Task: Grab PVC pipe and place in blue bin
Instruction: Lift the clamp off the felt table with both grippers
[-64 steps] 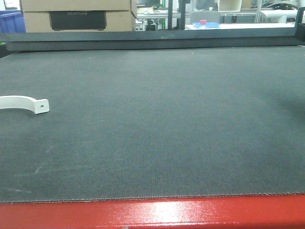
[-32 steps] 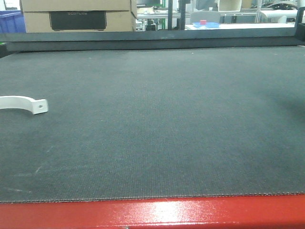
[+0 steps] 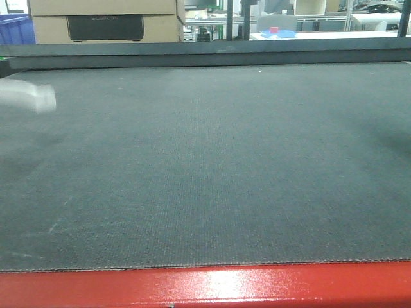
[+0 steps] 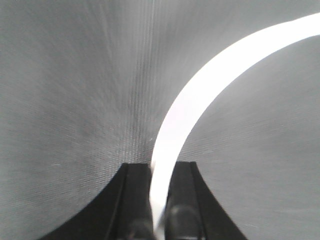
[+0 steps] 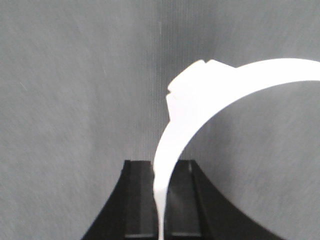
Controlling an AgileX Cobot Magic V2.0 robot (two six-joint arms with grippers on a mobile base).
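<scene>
My left gripper (image 4: 160,169) is shut on a white curved PVC piece (image 4: 210,85) that arcs up and to the right above the dark mat. In the front view this piece (image 3: 29,96) shows as a white blur at the far left, lifted off the mat; the gripper itself is out of that frame. My right gripper (image 5: 161,167) is shut on a second white curved PVC piece (image 5: 200,100) with a flat tab at its top. It does not show in the front view. A blue bin (image 3: 14,29) is partly visible at the far back left.
The dark grey mat (image 3: 212,160) covers the table, with a red front edge (image 3: 205,285) and a raised dark rail (image 3: 205,54) at the back. A cardboard box (image 3: 103,19) stands behind the rail beside the bin.
The white piece at the left has lifted off the mat and moved up and left, now motion-blurred. Half a second ago it still lay on the mat.
</scene>
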